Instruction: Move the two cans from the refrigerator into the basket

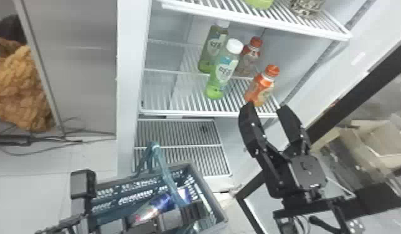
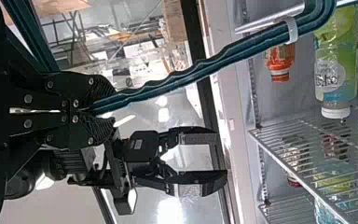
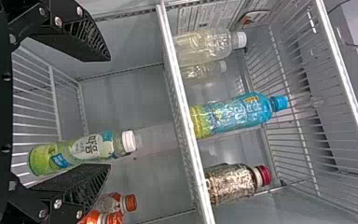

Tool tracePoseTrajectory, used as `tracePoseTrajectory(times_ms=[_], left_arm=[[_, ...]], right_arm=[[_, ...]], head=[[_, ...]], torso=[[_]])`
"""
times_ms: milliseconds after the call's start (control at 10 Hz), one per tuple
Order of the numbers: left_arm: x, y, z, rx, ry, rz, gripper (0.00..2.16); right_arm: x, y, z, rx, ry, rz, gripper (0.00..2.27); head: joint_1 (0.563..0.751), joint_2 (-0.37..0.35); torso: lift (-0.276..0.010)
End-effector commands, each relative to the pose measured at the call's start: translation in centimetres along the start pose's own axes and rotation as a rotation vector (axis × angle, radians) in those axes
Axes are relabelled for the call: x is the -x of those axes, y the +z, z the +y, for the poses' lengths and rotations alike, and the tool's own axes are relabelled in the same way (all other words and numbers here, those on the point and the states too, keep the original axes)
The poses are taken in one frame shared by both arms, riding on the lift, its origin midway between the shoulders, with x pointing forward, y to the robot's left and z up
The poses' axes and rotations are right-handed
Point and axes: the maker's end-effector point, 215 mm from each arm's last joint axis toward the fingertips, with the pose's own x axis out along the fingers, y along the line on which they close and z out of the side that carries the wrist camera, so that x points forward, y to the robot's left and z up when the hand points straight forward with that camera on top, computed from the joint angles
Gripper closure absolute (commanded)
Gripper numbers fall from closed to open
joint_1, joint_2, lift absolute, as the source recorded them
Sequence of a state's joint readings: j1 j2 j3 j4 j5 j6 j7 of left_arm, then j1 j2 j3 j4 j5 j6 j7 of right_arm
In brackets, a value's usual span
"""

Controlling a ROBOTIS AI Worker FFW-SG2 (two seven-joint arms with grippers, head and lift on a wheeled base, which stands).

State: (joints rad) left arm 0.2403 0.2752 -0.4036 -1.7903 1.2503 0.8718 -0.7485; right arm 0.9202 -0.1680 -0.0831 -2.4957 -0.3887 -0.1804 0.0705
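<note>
What I take for a can (image 1: 164,202), blue and silver, lies on its side down in the basket (image 1: 209,193); the handle's band crosses in front, so I can't tell whether its mate is beside it. The basket sits low before the refrigerator (image 1: 129,77), hung from its handle (image 2: 168,81), which my left end effector (image 2: 103,108) has clenched between its fingers. My right end effector (image 1: 266,108) is empty, fingers spread, just by the front of the shelf (image 1: 190,113) and close to an orange-capped bottle (image 1: 260,88); a green bottle (image 1: 221,76) leans into view farther in. I judge the job well along, perhaps done. I'd count the cans before sending that right hand anywhere (bottles are a tempting mistake from this seat). If both are in, the right should back straight out, fingers clear of the shelf's wire edge and that bottle, and only then close. If one is missing, find it first. Either way, I'd keep the left's grip firm and the basket level, since a swing could roll the can or knock the shelf.
</note>
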Motion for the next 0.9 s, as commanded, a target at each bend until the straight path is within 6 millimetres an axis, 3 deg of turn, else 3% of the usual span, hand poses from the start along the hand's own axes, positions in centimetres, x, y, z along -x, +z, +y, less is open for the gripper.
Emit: tracePoseTrajectory(times_ms=[0, 800], left_arm=[[0.0, 0.0, 0.0, -0.001, 0.000, -0.001, 1.19], [0.0, 0.0, 0.0, 0.002, -0.001, 0.005, 1.19]], right_arm=[[0.3, 0.4, -0.2, -0.003, -0.012, -0.008, 0.22], [0.4, -1.5, 0.1, 0.050, -0.015, 0.083, 0.22]], head=[[0.695, -0.350], [0.695, -0.350]], torso=[[-0.276], [-0.276]])
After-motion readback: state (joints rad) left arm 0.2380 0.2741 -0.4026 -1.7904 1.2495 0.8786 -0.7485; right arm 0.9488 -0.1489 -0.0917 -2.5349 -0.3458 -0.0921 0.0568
